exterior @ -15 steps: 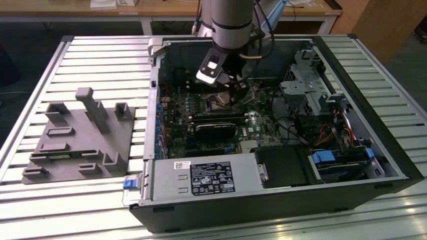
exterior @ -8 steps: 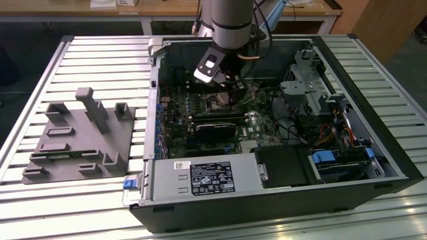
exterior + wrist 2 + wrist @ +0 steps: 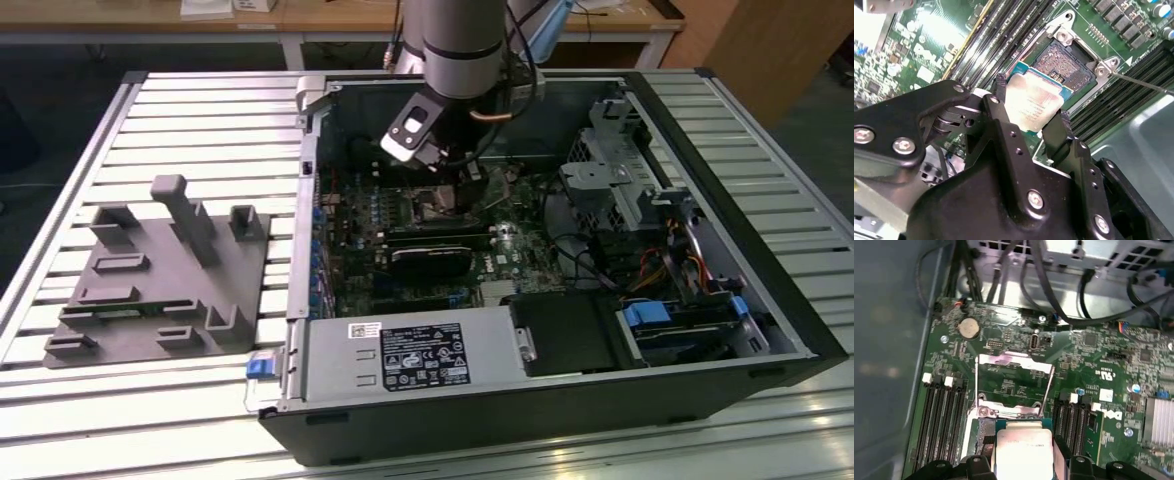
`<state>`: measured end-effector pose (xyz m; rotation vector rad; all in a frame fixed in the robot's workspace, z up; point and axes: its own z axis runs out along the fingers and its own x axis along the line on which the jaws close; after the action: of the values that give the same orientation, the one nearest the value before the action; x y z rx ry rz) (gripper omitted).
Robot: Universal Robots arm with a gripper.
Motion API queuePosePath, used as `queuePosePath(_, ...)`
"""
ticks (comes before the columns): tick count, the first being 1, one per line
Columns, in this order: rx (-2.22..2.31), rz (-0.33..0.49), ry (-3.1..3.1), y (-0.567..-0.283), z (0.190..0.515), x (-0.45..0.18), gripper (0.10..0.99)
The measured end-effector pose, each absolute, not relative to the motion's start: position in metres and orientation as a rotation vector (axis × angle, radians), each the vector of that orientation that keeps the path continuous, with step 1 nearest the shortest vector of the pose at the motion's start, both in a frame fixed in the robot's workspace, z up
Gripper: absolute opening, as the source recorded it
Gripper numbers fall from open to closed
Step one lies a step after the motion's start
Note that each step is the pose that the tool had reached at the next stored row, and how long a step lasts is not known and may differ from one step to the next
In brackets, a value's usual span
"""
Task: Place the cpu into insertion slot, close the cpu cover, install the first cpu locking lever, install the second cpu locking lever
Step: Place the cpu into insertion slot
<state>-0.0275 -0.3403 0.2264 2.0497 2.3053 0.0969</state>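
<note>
Two matte black fingers (image 3: 998, 90) pinch the cpu (image 3: 1035, 102) by opposite edges, so the gripper's (image 3: 1032, 100) jaws stand narrow, clamped on the chip. We see a flat square with a pale brushed-metal face and a teal rim. It hangs over one edge of the insertion slot (image 3: 1064, 65), a dark, finely grained square with a silvery rim; we cannot tell whether they touch. In the first wrist view the cpu cover (image 3: 1014, 361), a thin shiny frame, stands swung open. Long ribbed black memory slots (image 3: 1004, 30) flank the socket on the green board (image 3: 1089, 340), which lies inside the open computer case (image 3: 534, 410) on the slatted metal bench (image 3: 160, 110).
</note>
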Motion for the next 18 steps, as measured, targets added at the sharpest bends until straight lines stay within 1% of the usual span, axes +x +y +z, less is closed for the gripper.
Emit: queuePosePath(18, 2.133, 0.094, 2.226, -0.334, 0.217, -0.039, 0.541)
